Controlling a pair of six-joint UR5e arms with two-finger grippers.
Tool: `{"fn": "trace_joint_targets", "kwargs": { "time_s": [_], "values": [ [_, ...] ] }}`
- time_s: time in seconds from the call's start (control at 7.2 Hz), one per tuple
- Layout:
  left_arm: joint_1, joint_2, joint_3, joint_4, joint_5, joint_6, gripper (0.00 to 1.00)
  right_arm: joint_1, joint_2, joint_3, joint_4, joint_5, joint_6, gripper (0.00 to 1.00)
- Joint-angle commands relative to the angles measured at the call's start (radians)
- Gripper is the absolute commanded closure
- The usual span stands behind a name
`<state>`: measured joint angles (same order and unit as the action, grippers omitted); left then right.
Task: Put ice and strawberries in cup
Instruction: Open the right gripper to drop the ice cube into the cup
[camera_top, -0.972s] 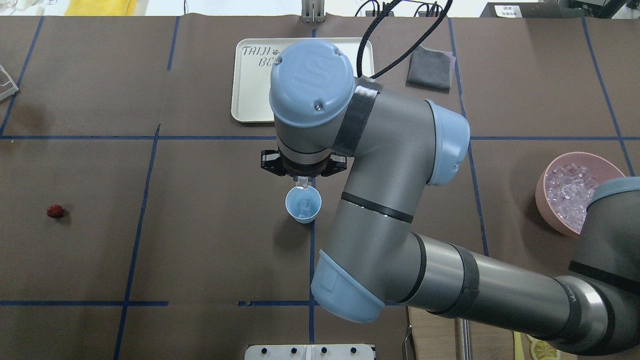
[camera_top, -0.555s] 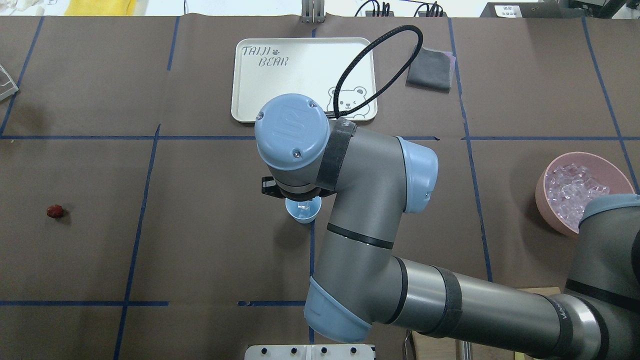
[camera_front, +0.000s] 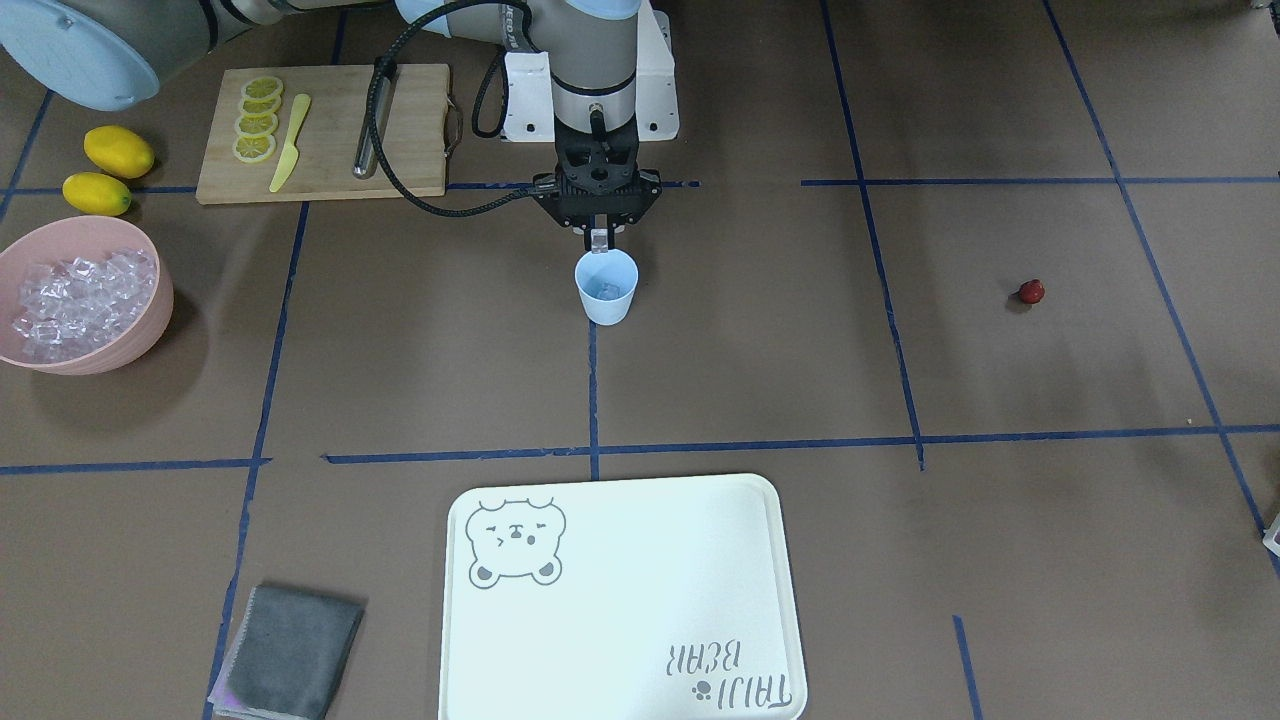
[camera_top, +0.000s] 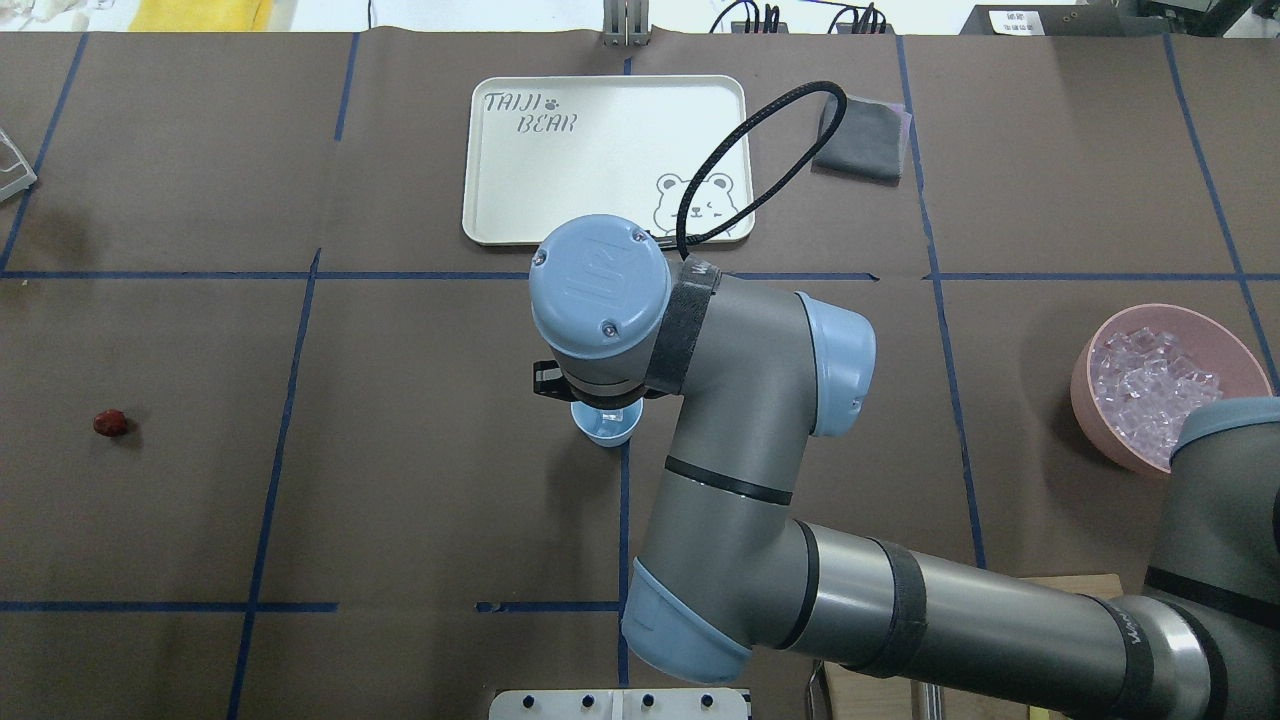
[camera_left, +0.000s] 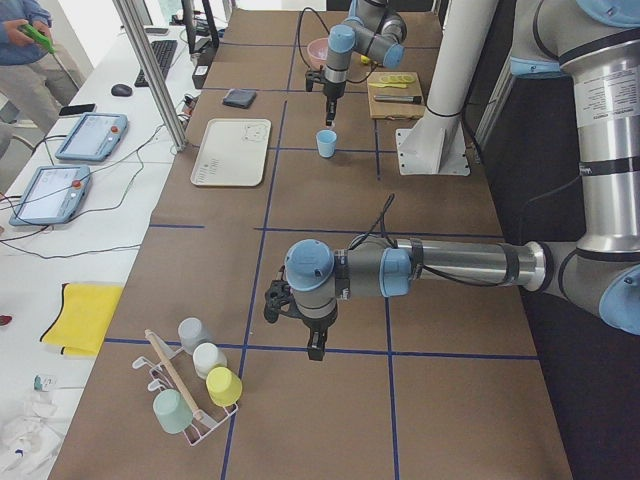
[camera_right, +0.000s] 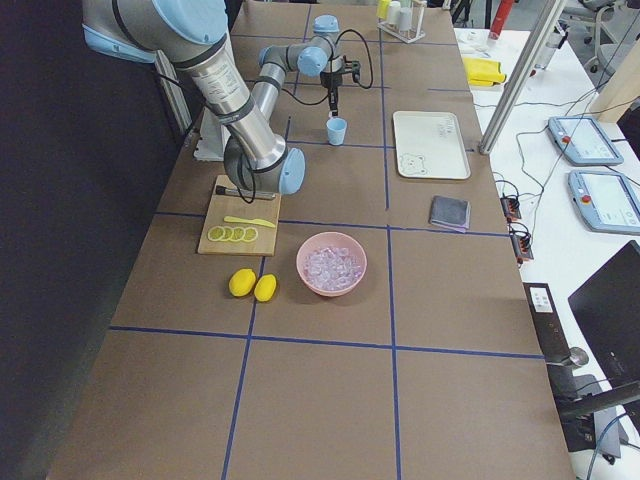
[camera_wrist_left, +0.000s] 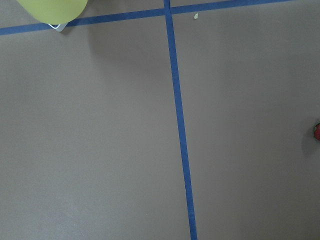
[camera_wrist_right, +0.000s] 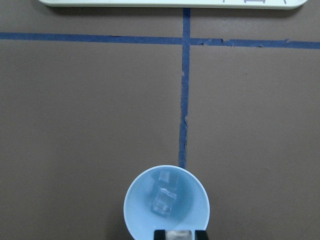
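Step in hand: ice drop. The right gripper (camera_front: 598, 243) hangs above the cup (camera_front: 607, 292), fingers pinched on one ice cube (camera_front: 598, 237). The cube sits over the cup's robot-side rim, not over its centre. Two cubes (camera_wrist_right: 163, 199) already lie in the cup's bottom.

Next move, as I judge it: nudge toward the cup's middle, then part the fingers so the cube falls inside. A release at the rim risks a bounce out.

The strawberry (camera_front: 1031, 291) is not yet picked; it lies on the table well apart from the cup, on the robot's left. The left gripper (camera_left: 314, 348) hovers far from the cup; whether it is open or closed I cannot tell. The pink bowl (camera_front: 120, 350) of spare ice stands well apart from the cup, on the robot's right.

Against 1.0 s ago: the right wrist has drawn back from over the tray (camera_top: 560, 180) and dropped lower, hiding most of the cup from overhead. Cup and strawberry are unmoved.
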<state>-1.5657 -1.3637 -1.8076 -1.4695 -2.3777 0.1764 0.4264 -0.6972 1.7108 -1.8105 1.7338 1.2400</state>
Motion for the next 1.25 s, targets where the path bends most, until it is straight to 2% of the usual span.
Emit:
{"fn": "trace_joint_targets", "kwargs": {
  "time_s": [0.0,0.28,0.42,0.56,0.69,1.11],
  "values": [
    [0.001,0.000,-0.001,0.000,0.000,0.000,0.00,0.000,-0.001,-0.019,0.048,-0.016,0.001,1.00],
    [-0.001,0.000,-0.001,0.000,0.000,0.000,0.00,0.000,-0.001,-0.031,0.068,-0.020,0.003,0.99],
    [0.001,0.000,-0.001,0.000,0.000,0.000,0.00,0.000,-0.001,-0.030,0.068,-0.020,0.003,0.90],
    [0.001,0.000,-0.001,0.000,0.000,0.000,0.00,0.000,-0.002,-0.030,0.068,-0.020,0.001,0.35],
    [0.001,0.000,-0.001,0.000,0.000,0.000,0.00,0.000,-0.004,-0.028,0.068,-0.022,-0.001,0.02],
    [0.001,0.000,-0.001,0.000,0.000,0.000,0.00,0.000,-0.002,-0.025,0.066,-0.020,-0.001,0.01]
  ]
}}
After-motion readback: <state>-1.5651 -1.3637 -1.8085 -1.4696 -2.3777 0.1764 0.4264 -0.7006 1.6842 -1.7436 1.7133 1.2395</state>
